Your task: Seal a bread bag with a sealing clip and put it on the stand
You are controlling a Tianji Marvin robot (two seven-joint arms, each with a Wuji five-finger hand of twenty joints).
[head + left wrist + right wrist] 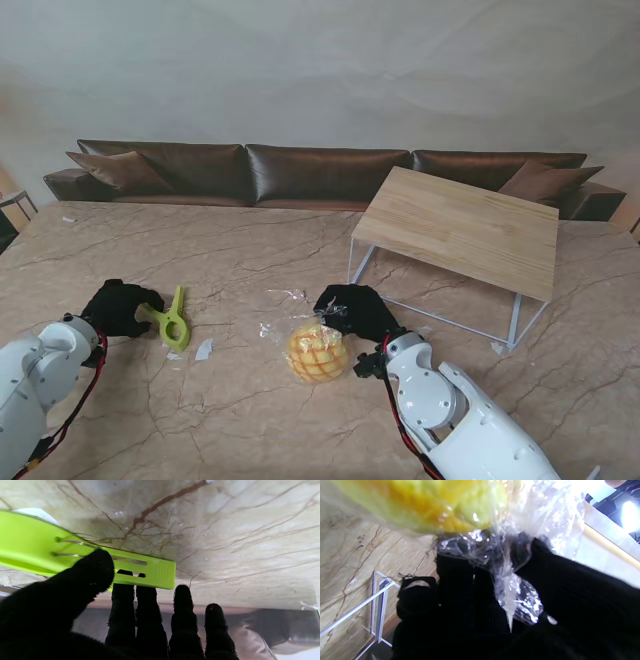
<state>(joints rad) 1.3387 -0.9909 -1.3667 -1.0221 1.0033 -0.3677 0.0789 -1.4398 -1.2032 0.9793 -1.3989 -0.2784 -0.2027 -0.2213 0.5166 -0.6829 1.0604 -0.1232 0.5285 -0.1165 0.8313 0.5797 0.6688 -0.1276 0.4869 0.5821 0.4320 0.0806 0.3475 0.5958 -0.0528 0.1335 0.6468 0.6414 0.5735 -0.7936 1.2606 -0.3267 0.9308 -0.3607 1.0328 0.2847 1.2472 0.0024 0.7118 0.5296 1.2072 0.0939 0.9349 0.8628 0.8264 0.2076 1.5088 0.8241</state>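
Right hand, near centre, is closed on the gathered neck of the bread bag and should keep it tight while the left hand pinches the green clip.

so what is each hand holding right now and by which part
The right hand grips the bread bag by its gathered open end. The left hand is closing on the green sealing clip at its handle end.
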